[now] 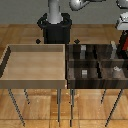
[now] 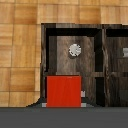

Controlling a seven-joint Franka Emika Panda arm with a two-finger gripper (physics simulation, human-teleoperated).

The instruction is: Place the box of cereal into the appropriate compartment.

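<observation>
Cereal box (image 2: 63,91), red, sits clamped in the gripper (image 1: 123,34), poised above the dark compartmented tray (image 2: 50,30), a small round object (image 2: 74,49) lying below.

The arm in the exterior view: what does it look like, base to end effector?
The arm has rounded light-grey links rising from a black cylindrical base. Its end effector is white and grey with dark parts, partly cut off by the frame edge. No cables or markings are discernible.

A wide light wooden tray (image 1: 10,67) stands on the exterior view's left, and a dark wooden tray with compartments (image 1: 70,62) stands touching it on the right. The small slim red box of cereal (image 1: 122,41) is above the dark tray's far right end (held by the gripper (image 1: 121,27)). Small grey blocks (image 1: 84,73) sit in some compartments.
</observation>
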